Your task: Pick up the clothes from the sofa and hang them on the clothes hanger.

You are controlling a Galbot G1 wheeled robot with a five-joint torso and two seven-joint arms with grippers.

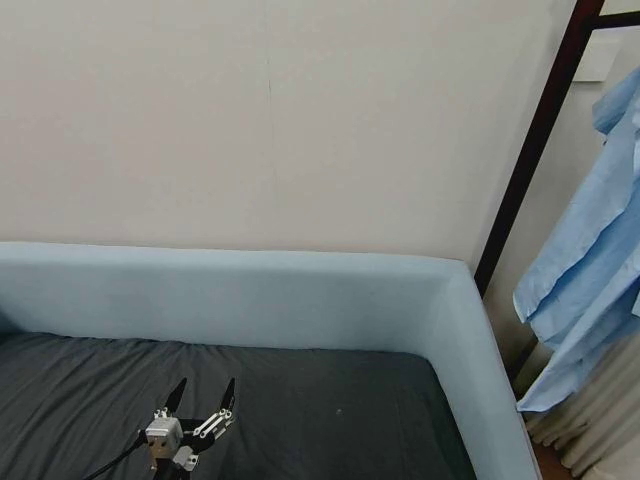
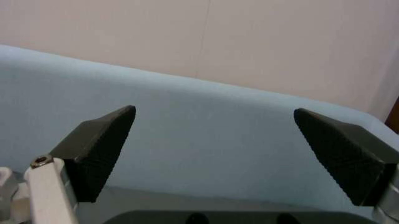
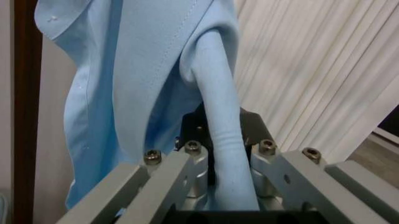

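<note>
A light blue shirt hangs at the right edge of the head view, beside the dark pole of the clothes rack. In the right wrist view my right gripper is shut on a bunched fold of that shirt, which rises from between the fingers, with the rack pole beside it. My left gripper hovers low over the sofa's dark grey seat, open and holding nothing. The left wrist view has its fingers spread wide, facing the pale blue backrest.
The sofa's pale blue backrest and right armrest border the seat. Behind it is a plain beige wall. A pleated pale curtain hangs behind the shirt and reaches the floor at lower right.
</note>
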